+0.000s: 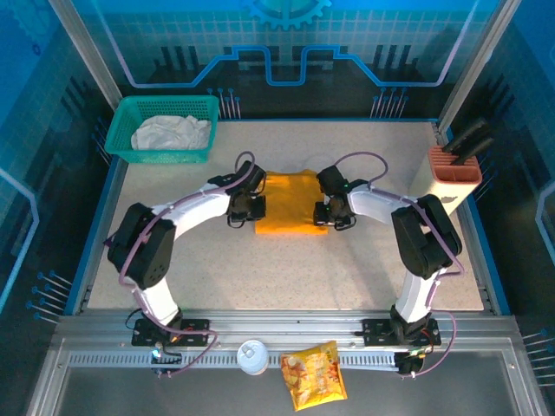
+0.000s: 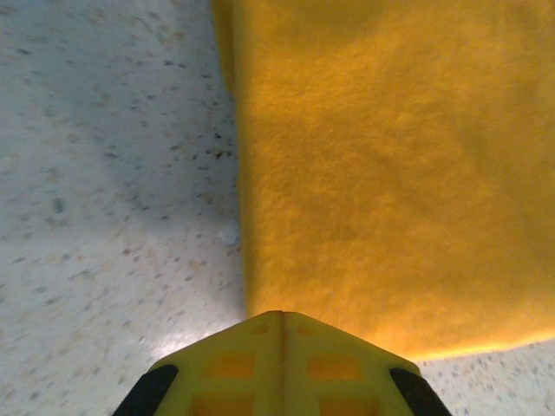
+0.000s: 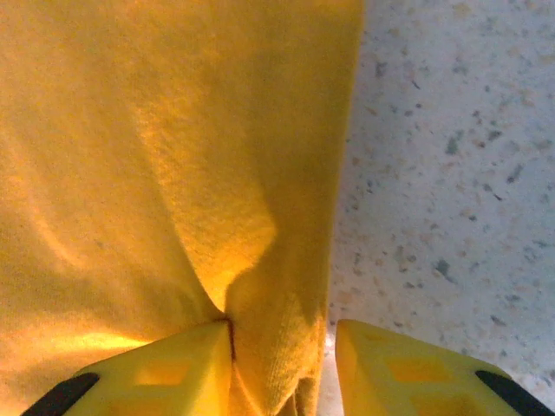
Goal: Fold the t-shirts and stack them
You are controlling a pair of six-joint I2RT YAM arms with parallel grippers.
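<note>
Both angled inward, left tool (image 1: 252, 209) and right tool (image 1: 323, 211) flank t-shirt (image 1: 290, 201).

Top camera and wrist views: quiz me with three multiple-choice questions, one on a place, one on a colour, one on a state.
1. The off-white shirt is: A in the teal basket, B on bare tabletop, C on the front rail.
2. The centre shirt is: A blue, B mustard, C green.
3. The left fingers are: A spread wide, B gripping a cup, C pressed together.
Answers: A, it sits bunched inside the basket; B, mustard cloth lies between both arms; C, the left wrist view shows no gap.
</note>
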